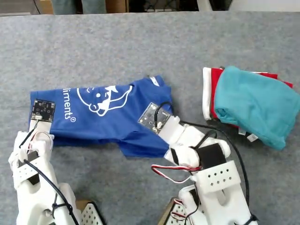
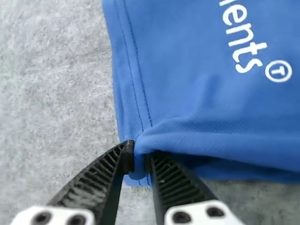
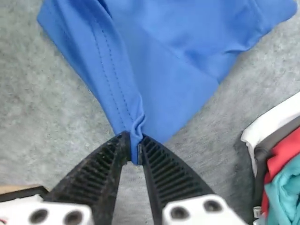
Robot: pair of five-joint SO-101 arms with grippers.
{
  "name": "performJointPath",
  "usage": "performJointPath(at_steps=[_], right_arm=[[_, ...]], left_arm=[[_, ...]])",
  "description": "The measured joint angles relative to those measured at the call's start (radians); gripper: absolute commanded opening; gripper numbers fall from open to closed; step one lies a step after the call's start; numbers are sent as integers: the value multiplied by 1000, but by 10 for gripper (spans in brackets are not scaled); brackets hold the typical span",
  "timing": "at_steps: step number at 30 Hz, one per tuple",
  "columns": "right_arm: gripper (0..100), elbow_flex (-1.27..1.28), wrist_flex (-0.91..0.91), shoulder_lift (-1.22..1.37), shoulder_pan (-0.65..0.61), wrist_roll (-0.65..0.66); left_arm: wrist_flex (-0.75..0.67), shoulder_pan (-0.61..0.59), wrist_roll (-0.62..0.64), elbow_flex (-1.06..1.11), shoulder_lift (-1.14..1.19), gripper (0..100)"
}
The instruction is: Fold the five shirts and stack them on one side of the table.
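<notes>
Blue shirt: smooth matt cloth; table: fuzzy felt; jaws: ribbed blk plastic.

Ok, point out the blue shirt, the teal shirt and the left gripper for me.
blue shirt (image 1: 103, 124), high view, middle, below the print.
teal shirt (image 1: 253, 103), high view, middle of its folded cloth.
left gripper (image 2: 139, 154), left wrist view, between its fingertips.

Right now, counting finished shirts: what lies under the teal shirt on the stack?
Under the teal shirt lie a red shirt and a white shirt; anything further beneath is covered.
</notes>
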Motion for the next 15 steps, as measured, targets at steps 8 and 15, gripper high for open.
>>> performJointPath(at_steps=[8, 15], right_arm=[[409, -9, 0, 0, 0, 11], [6, -176, -21, 0, 0, 11]], left_arm=[[282, -60, -5, -146, 0, 254], [508, -161, 35, -413, 0, 143]])
